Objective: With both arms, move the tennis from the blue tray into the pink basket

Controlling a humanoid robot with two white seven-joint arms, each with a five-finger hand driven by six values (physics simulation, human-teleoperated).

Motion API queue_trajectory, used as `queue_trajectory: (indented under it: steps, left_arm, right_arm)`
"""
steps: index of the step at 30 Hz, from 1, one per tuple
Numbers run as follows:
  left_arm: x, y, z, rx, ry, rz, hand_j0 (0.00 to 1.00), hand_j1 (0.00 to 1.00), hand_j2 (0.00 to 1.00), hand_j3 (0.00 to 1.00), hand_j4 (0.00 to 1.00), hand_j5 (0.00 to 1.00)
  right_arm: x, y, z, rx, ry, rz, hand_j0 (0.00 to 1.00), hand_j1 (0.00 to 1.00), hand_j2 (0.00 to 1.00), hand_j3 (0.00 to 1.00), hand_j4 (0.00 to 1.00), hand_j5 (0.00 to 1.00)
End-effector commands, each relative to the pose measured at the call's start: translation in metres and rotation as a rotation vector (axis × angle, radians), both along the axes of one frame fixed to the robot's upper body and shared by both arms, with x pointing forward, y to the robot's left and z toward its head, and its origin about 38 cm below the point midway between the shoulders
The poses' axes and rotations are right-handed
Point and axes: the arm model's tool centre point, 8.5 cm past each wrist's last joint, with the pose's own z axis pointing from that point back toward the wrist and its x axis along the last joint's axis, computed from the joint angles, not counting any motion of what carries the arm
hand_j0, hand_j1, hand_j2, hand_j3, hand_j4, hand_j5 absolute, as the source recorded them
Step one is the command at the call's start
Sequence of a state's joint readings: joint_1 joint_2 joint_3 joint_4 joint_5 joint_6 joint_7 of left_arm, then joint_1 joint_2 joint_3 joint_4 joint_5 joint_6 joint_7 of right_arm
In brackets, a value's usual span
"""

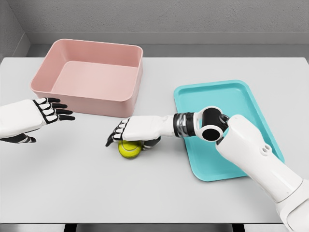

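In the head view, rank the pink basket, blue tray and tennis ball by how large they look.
1-2. pink basket and blue tray: similar footprint, too close to rank.
3. tennis ball: plainly smallest, partly covered by the right hand.

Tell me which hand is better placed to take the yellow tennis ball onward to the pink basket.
Probably left. The left hand waits open beside the pink plastic basket, while the right hand covers the yellow tennis ball on the white table, farther away.
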State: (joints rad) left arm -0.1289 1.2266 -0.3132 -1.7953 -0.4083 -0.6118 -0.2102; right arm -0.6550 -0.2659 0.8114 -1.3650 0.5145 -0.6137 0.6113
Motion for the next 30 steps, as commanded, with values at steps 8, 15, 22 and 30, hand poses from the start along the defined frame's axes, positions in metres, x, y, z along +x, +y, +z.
queue_trajectory:
  steps: [8, 15, 22, 30]
  left_arm:
    - [0.0, -0.001, -0.001, -0.004, -0.001, 0.0, 1.0, 1.0, 1.0, 1.0, 1.0, 1.0]
    - [0.0, -0.004, -0.004, 0.002, -0.008, -0.007, 1.0, 1.0, 1.0, 1.0, 1.0, 1.0]
    - [0.0, -0.017, -0.022, 0.016, -0.02, -0.031, 1.0, 1.0, 1.0, 1.0, 1.0, 1.0]
    - [0.015, -0.055, -0.039, 0.037, -0.106, -0.07, 1.0, 1.0, 1.0, 1.0, 1.0, 1.0]
  right_arm:
    - [0.001, -0.029, 0.026, 0.01, -0.075, -0.02, 0.99, 0.99, 0.99, 0.99, 0.99, 0.99]
    - [-0.025, -0.076, 0.081, 0.075, -0.239, -0.04, 0.99, 0.99, 0.99, 0.99, 0.99, 0.99]
    - [-0.011, -0.171, 0.123, 0.226, -0.301, -0.318, 1.0, 1.0, 1.0, 1.0, 1.0, 1.0]
    - [-0.04, -0.282, 0.101, 0.33, -0.24, -0.645, 1.0, 1.0, 1.0, 1.0, 1.0, 1.0]
